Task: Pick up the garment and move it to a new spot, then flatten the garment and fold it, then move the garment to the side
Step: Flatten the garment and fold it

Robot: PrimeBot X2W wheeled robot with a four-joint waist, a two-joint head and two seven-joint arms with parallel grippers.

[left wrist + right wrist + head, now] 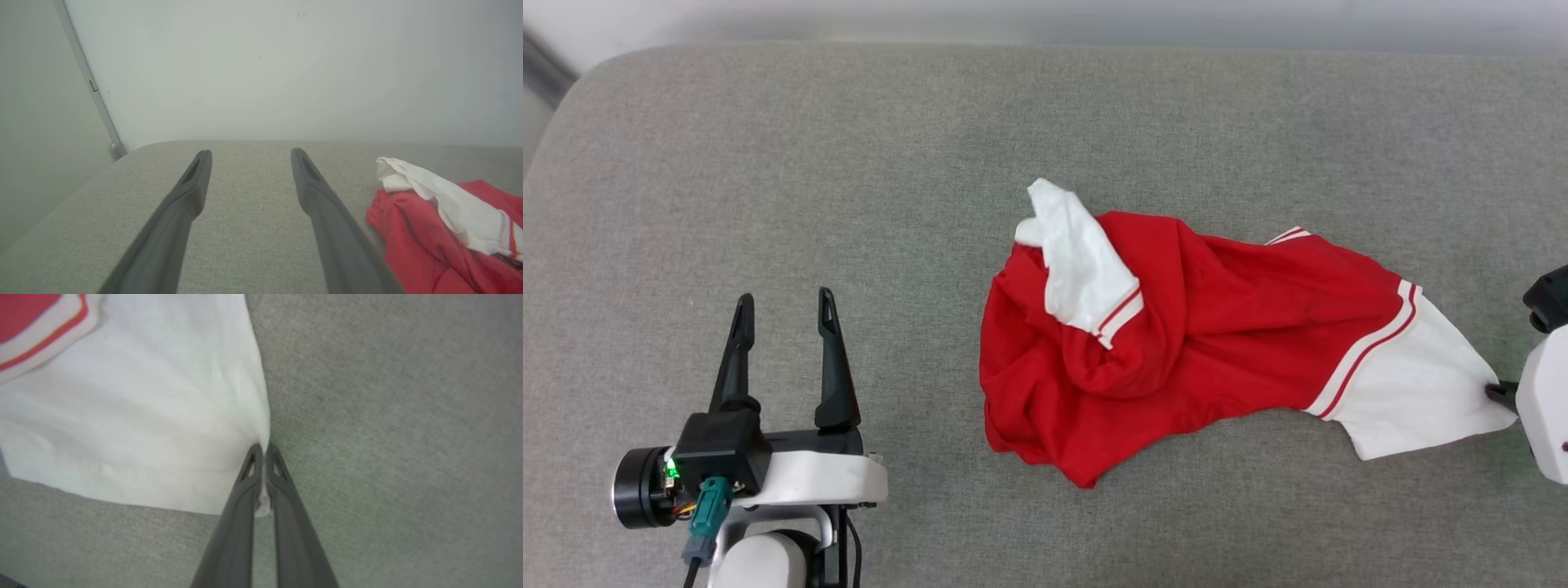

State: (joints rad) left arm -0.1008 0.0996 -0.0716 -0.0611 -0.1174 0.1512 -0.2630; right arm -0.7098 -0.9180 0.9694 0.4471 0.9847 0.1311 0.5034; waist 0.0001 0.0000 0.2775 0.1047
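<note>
At the lower left of the grey worktop [768, 163] the left gripper [784, 296] holds its fingers wide apart with nothing between them, apart from the garment [1217, 327], which lies crumpled right of the middle. The head view hardly shows the right gripper [261, 447] at the picture's edge, but the right wrist view does: its fingers pinch the edge of the white sleeve [143, 416].

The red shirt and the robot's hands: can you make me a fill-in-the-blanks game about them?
The right gripper is shut on the garment's sleeve, which is coloured ____. The left gripper, touching nothing, stands ____. The garment lies crumpled on a worktop coloured ____.
Missing words: white; open; grey.
</note>
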